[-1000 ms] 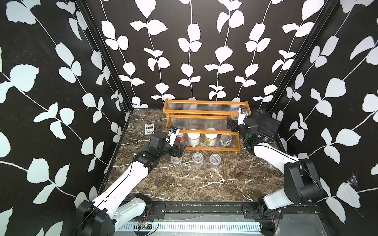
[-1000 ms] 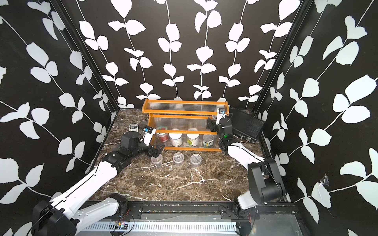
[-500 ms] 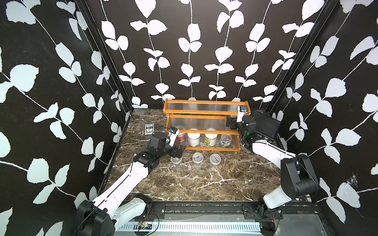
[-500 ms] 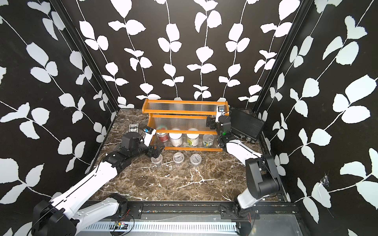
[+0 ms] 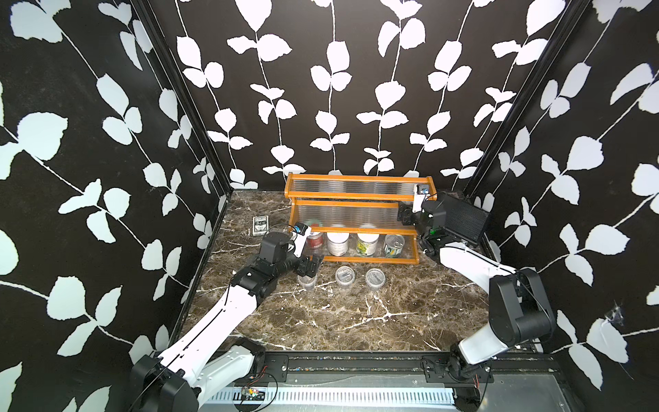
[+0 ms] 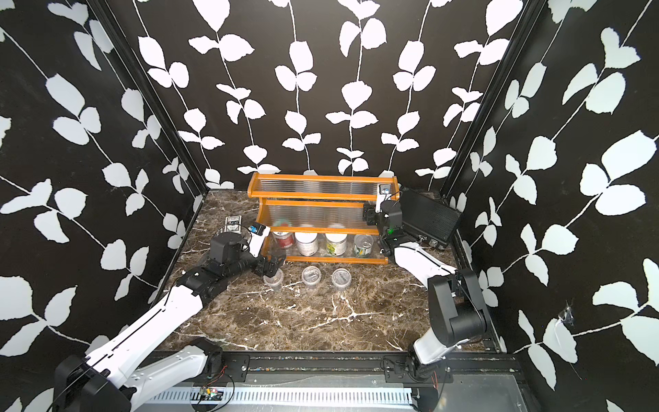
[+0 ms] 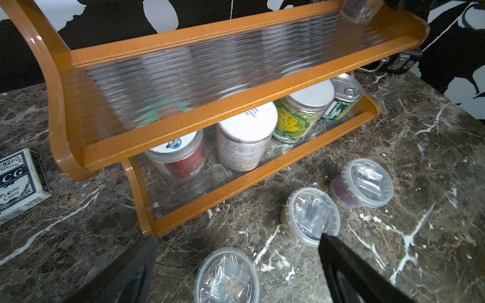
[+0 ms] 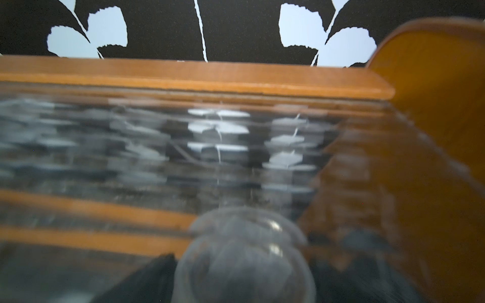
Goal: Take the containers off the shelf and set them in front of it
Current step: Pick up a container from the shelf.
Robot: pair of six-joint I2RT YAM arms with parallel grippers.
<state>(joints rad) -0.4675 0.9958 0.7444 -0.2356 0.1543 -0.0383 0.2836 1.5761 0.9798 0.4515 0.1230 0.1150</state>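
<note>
The orange-brown shelf (image 5: 351, 214) stands at the back of the marble table. Its bottom tier holds a red-labelled jar (image 5: 315, 240), a white jar (image 5: 337, 242), a yellow-green jar (image 5: 367, 243) and a pull-tab tin (image 5: 394, 245). Three clear lidded cups stand in front of the shelf. My left gripper (image 7: 238, 237) hangs open over the leftmost cup (image 7: 227, 275), without touching it. My right gripper (image 8: 242, 262) is at the right end of the middle tier. Its fingers press both sides of a clear cup (image 8: 244, 244), in a blurred view.
A "BCG" card box (image 5: 260, 225) lies left of the shelf. A black ribbed case (image 5: 460, 221) leans in the back right corner, just behind my right arm. The two other cups (image 7: 311, 215) (image 7: 363, 182) stand close to my left gripper's right finger.
My right gripper's jaws have narrowed around the cup on the middle tier. The left arm and the three cups on the table have stayed put.
</note>
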